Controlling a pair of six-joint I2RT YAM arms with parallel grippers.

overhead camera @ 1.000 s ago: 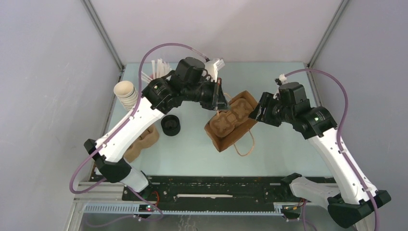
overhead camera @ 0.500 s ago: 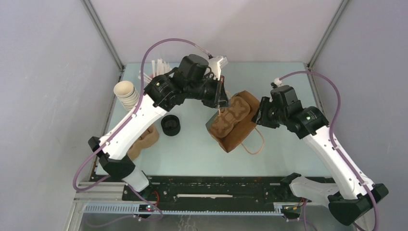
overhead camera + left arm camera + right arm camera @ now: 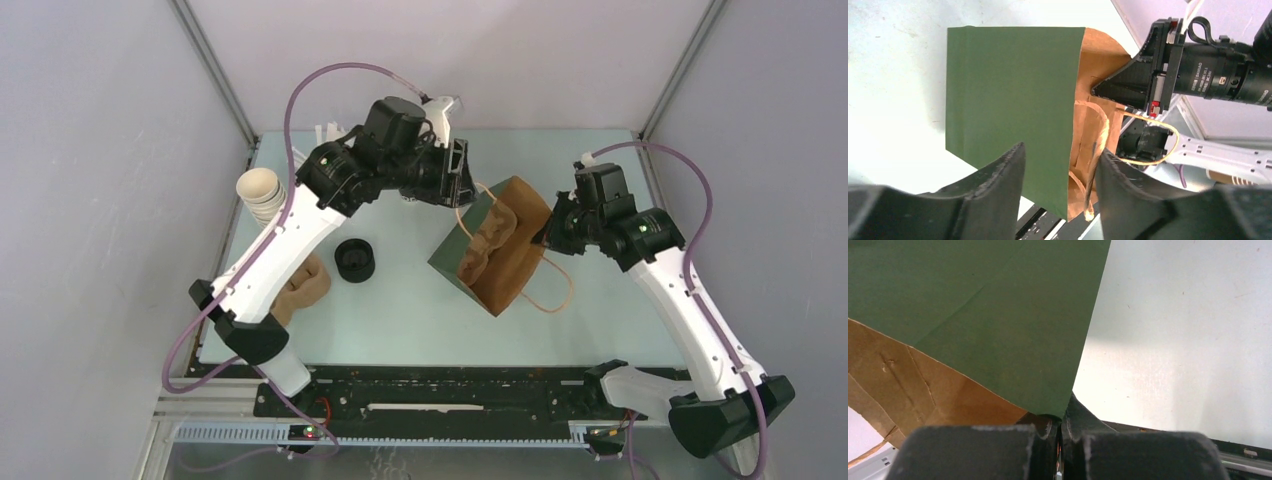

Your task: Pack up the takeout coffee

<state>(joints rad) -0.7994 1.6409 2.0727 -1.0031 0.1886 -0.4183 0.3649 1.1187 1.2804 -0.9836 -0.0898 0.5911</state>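
The takeout coffee does not show in any view. A paper bag [image 3: 497, 268], green outside and brown inside, leans open at mid table with a pulp cup carrier [image 3: 487, 240] inside. My left gripper [image 3: 462, 178] hovers open at the bag's far rim. In the left wrist view the green wall [image 3: 1013, 90] and a twisted paper handle [image 3: 1094, 160] pass between its fingers [image 3: 998, 185] untouched. My right gripper [image 3: 549, 233] is shut on the bag's right rim, and the right wrist view shows the green edge [image 3: 998, 305] pinched at the fingertips [image 3: 1062, 424].
A squat stack of black lids [image 3: 354, 259] sits left of the bag. Lidless cups [image 3: 262, 192] are stacked at the left edge, with more pulp carriers [image 3: 300, 285] nearer me. White straws [image 3: 328, 135] stand at the back left. The bag's other handle [image 3: 552, 290] loops toward the right arm.
My left gripper has let go of the bag's rim and opened. My right gripper closed on the right rim, and the bag tilted further to the right, mouth spread.
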